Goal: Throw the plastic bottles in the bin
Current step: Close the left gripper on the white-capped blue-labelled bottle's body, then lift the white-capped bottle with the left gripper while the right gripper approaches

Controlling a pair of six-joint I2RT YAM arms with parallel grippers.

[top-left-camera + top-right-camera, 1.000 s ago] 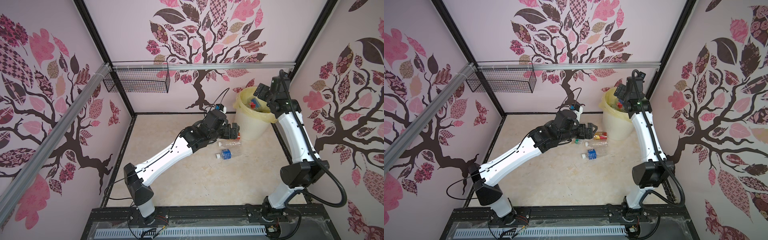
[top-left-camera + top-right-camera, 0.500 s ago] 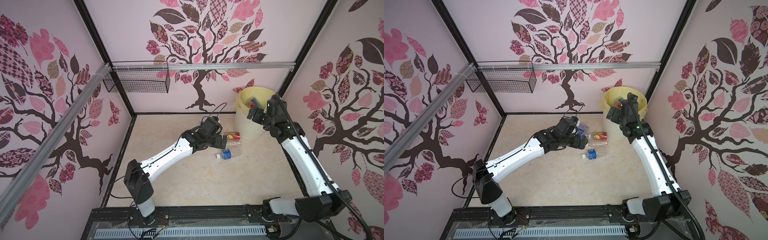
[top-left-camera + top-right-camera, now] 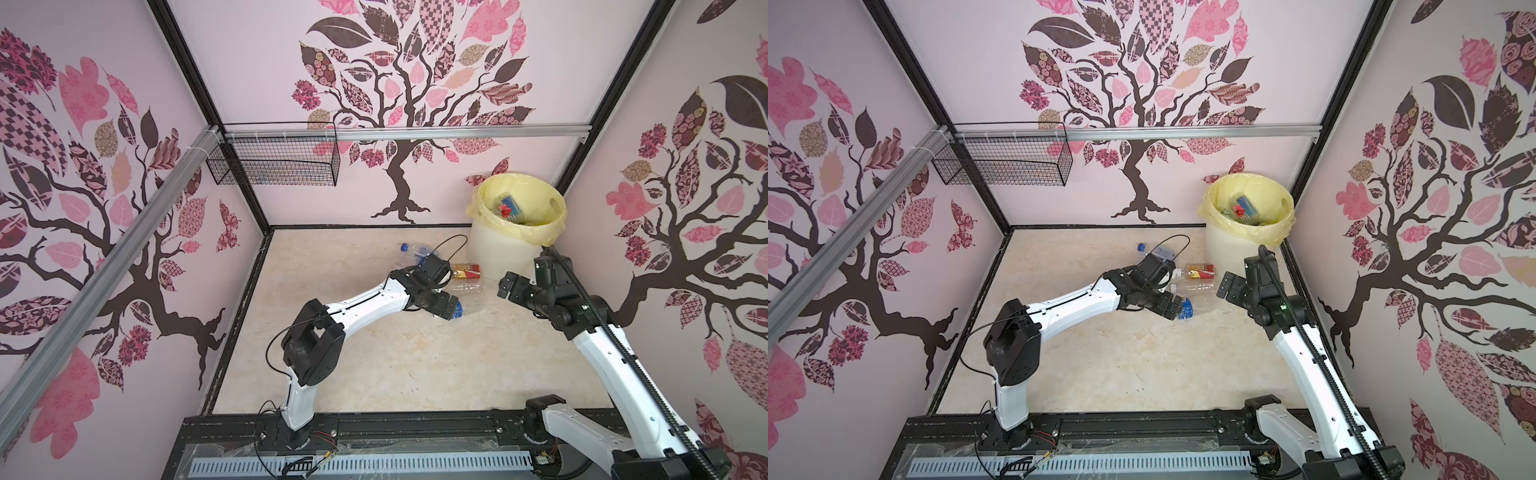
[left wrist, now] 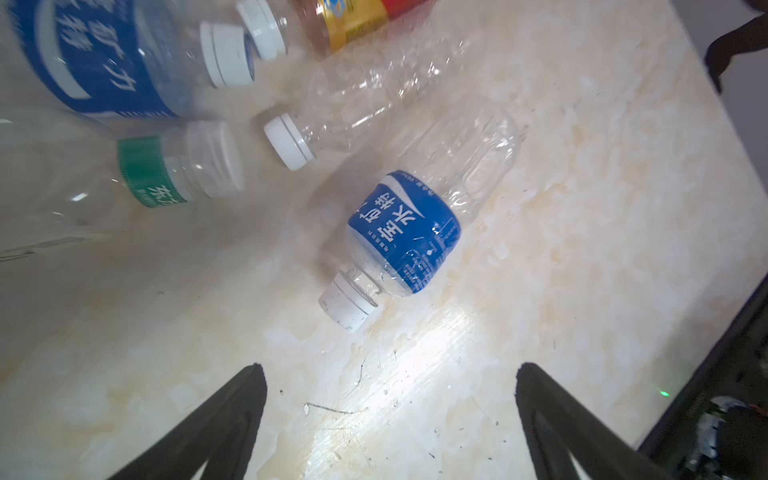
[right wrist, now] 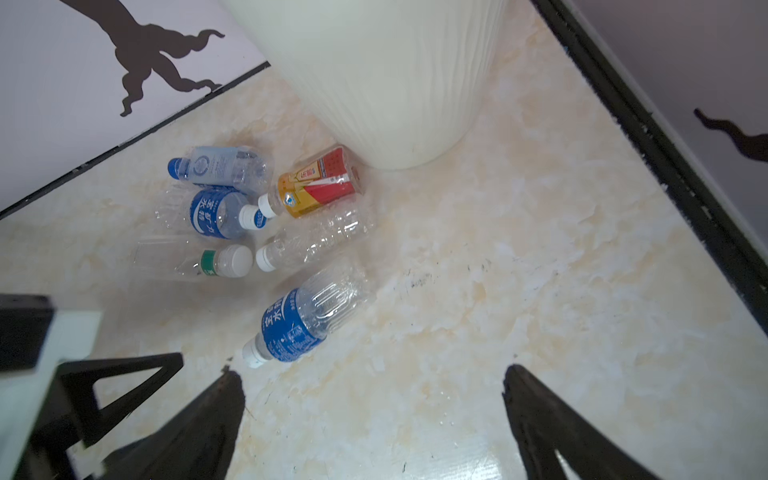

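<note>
We note glossy marbled floor [image 3: 374,365]; far right, round ribbed white bin [image 3: 494,253], yellow-bagged. Crinkled clear plastic bottles [image 5: 307,320] lie just left of it. Nearby, left gripper [image 4: 389,368] and right gripper [image 5: 370,372] hover, jaws wide apart, empty.

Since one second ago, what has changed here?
The right fingers, open and empty, withdrew from the round white ribbed plastic bin and came down toward the loose plastic bottles. The left fingers came down toward the blue-labelled clear plastic bottle. Bottles and bin stayed.

plastic bottles [image 5: 299,322]: six lying clustered on floor, beside bin [image 3: 494,255] | bin: upright, yellow-lined, bottles inside
</note>
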